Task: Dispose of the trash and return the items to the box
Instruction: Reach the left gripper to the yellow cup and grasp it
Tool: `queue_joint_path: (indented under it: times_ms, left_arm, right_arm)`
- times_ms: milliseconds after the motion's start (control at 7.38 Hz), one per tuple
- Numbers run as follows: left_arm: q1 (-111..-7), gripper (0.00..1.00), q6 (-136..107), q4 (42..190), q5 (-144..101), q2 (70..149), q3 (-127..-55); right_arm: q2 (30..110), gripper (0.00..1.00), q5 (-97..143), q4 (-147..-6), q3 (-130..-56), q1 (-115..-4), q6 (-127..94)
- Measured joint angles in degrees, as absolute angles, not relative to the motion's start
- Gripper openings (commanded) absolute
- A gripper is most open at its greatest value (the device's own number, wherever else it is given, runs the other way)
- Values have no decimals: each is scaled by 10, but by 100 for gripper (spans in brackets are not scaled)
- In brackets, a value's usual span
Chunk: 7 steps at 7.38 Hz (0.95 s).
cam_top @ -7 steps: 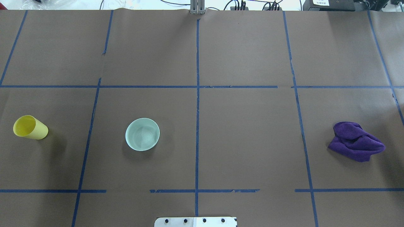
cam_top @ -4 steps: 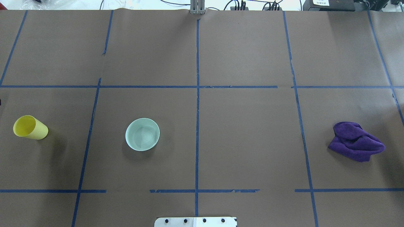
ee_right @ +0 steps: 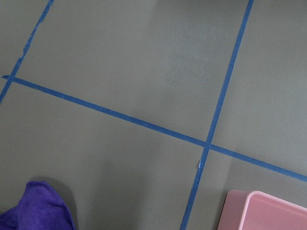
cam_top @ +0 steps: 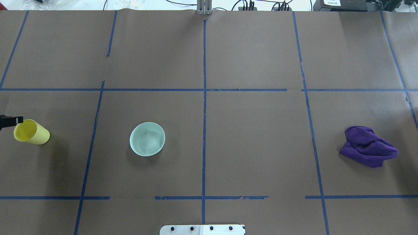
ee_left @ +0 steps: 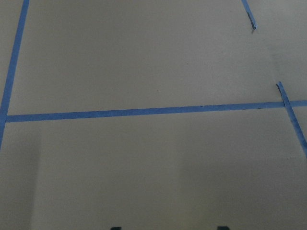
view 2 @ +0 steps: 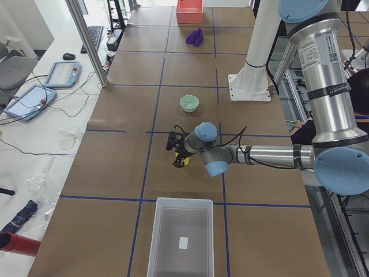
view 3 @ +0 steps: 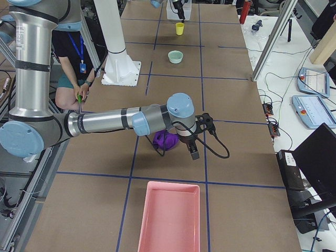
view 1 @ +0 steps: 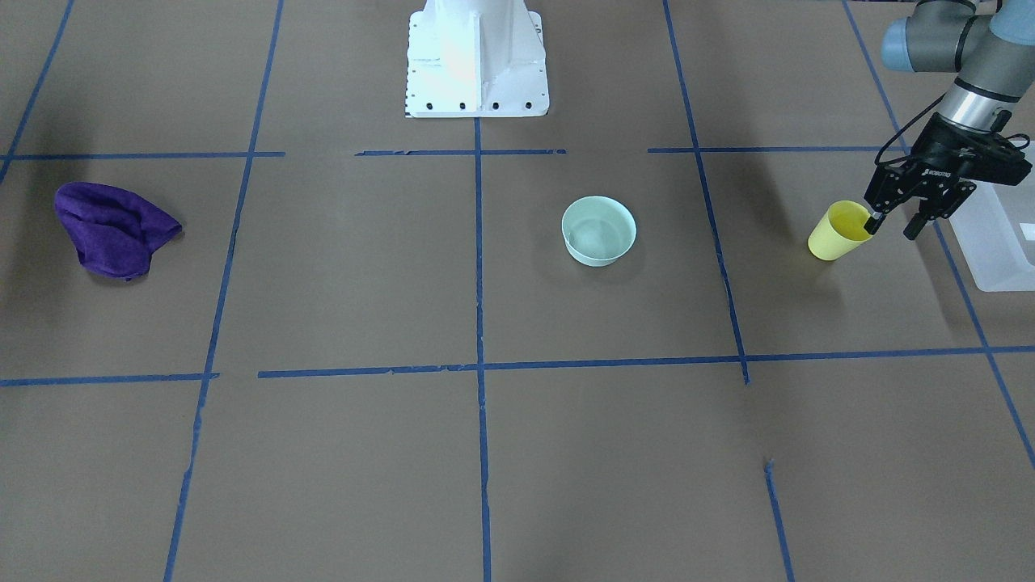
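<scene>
Likely cup-pickup step: left end effector (view 1: pixel 892 227), spread open, hovers at the 3 o'clock rim of the small tapered yellow plastic cup (view 1: pixel 835 234), itself at 9 o'clock of the translucent frosted-white plastic bin (view 1: pixel 990 242); next move calls for descending and pinching the wall.

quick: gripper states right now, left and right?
Left gripper: open, at the yellow cup rim, holding nothing.
Right gripper: open, holding nothing, near the purple cloth.

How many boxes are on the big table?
2. The clear white bin sits at the table's end by the yellow cup; the pink bin sits at the other end, near the purple cloth. None seems hidden.
</scene>
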<state>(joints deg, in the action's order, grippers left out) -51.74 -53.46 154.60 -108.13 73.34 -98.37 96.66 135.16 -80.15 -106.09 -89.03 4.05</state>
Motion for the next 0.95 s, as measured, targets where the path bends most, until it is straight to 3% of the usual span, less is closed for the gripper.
queue_joint_path:
  times_ms: [271, 948]
  left_arm:
    - [-502, 0, -535, 1545, -1080, 731, -980]
    - [-511, 0, -493, 1547, -1086, 715, -1000]
  right_arm:
    - [967, 100, 1351, -802, -1061, -890, 40]
    - [967, 100, 1352, -802, -1061, -890, 40]
